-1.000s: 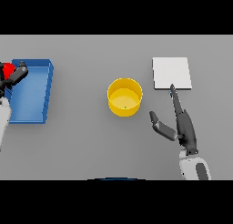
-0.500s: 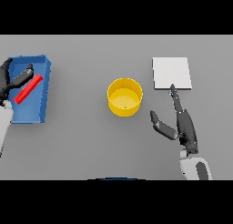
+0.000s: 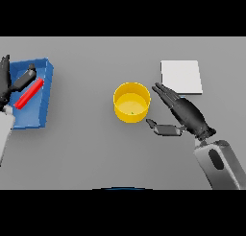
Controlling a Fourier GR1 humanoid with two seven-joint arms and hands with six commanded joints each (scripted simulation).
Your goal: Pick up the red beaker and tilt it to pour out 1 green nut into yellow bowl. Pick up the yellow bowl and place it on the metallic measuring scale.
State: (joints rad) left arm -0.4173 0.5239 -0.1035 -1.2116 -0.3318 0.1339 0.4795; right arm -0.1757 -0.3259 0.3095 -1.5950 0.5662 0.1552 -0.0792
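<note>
Right hand [image 3: 188,114]: mine, open wide, fingers straight and aimed up-left, thumb stretched toward the bowl; holding nothing.
Yellow bowl [image 3: 131,102]: upright on the grey table [image 3: 96,148], mid-table, just left of my right fingertips; contact not certain.
Bowl contents: 1 small green nut [image 3: 132,112] on the bottom.
Scale [image 3: 181,76]: flat pale square, up-right of the bowl, bare on top, apart from my right hand.
Red beaker [image 3: 29,93]: lying tilted inside the blue tray [image 3: 42,110], far left.
Left hand [image 3: 12,84]: at the tray's left edge, fingers spread over it, thumb near the beaker's upper end, gripping nothing.
</note>
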